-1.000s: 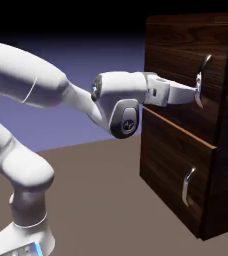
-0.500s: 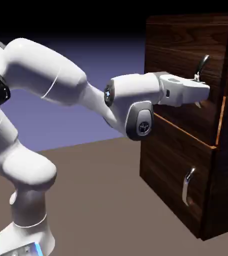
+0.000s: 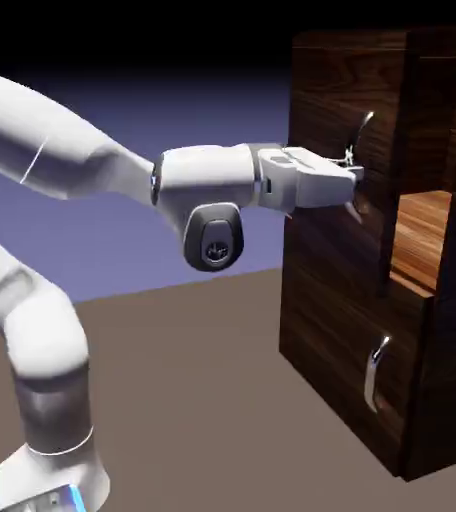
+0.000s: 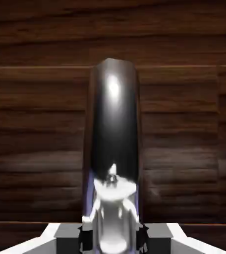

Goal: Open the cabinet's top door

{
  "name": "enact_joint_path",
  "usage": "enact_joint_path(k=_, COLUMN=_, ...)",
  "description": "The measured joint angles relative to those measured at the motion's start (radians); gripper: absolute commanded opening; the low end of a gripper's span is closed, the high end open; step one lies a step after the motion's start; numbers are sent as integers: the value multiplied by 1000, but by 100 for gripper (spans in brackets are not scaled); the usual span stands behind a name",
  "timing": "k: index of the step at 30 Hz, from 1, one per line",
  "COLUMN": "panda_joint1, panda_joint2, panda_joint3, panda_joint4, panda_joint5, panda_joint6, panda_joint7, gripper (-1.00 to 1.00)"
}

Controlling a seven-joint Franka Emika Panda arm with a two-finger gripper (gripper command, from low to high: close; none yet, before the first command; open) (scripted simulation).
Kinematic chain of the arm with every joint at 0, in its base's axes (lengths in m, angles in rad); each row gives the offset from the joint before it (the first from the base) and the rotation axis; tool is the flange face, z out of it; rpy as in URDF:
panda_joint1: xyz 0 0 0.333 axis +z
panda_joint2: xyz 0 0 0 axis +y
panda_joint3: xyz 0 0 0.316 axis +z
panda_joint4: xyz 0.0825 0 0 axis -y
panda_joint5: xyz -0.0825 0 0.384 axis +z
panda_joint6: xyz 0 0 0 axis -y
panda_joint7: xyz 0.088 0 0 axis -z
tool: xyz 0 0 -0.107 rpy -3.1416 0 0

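The claw (image 3: 350, 178) was found clenched on the long silver handle (image 3: 357, 150) of the top door (image 3: 337, 130), reaching level from the exterior view's left. The top door stood partly swung out from the cabinet (image 3: 442, 390), exposing lighter wood inside (image 3: 419, 235). In the hand view the handle (image 4: 114, 144) rose large between the fingertips, against dark wood grain. The lower panel (image 3: 347, 360) sat flush, its smaller handle (image 3: 375, 372) untouched. The cabinet rested on the brown surface (image 3: 192, 400).
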Motion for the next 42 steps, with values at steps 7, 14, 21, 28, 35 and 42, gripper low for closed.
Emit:
enact_joint_path(k=7, panda_joint1=-238, panda_joint2=-51, panda_joint3=201, panda_joint4=-48, panda_joint5=-29, panda_joint6=-4, panda_joint7=137, gripper=-100)
enact_joint_path(k=14, panda_joint1=-460, panda_joint2=-44, panda_joint3=287, panda_joint4=-31, panda_joint5=-321, panda_joint6=18, panda_joint7=441, gripper=-100)
enact_joint_path(k=21, panda_joint1=-699, panda_joint2=-147, panda_joint3=407, panda_joint4=-50, panda_joint5=-549, panda_joint6=18, panda_joint7=742, gripper=-100)
enact_joint_path(k=28, panda_joint1=-901, panda_joint2=-290, panda_joint3=494, panda_joint4=-63, panda_joint5=-768, panda_joint6=27, panda_joint7=1046, gripper=-100)
enact_joint_path(k=35, panda_joint1=-795, panda_joint2=-540, panda_joint3=439, panda_joint4=-144, panda_joint5=-869, panda_joint6=-212, panda_joint7=1178, gripper=-100)
enact_joint_path(k=42, panda_joint1=-604, panda_joint2=-741, panda_joint3=417, panda_joint4=-197, panda_joint5=-882, panda_joint6=-516, panda_joint7=1205, gripper=-100)
